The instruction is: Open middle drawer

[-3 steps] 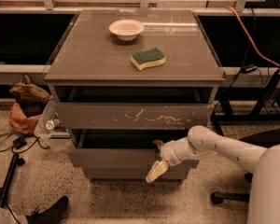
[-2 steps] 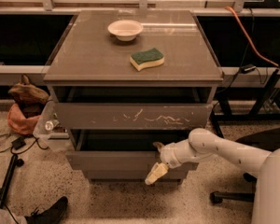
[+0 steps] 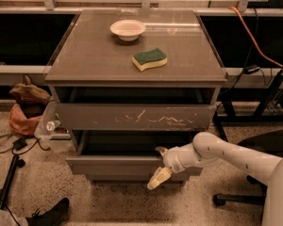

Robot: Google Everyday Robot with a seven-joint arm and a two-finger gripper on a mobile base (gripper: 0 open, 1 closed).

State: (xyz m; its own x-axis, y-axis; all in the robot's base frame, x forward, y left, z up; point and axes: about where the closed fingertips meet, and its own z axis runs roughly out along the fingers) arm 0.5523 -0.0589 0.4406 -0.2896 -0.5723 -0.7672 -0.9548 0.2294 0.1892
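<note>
The middle drawer (image 3: 113, 165) is the plain grey-brown front below the scratched top drawer (image 3: 132, 117). It stands pulled out a little, with a dark gap above it. My gripper (image 3: 156, 166) is at the right part of its top edge. One finger (image 3: 160, 150) hooks behind the front and the other finger (image 3: 158, 178) lies against its face, with the jaws wide open around the front panel. My white arm (image 3: 226, 154) reaches in from the lower right.
A white bowl (image 3: 128, 29) and a green-yellow sponge (image 3: 150, 59) sit on the cabinet top (image 3: 85, 55). A bag (image 3: 26, 107) and cables lie on the floor to the left. A shoe (image 3: 49, 213) is at the lower left. A chair base (image 3: 236, 197) stands at the right.
The gripper has moved slightly toward the camera and the middle drawer front has come out a little with it.
</note>
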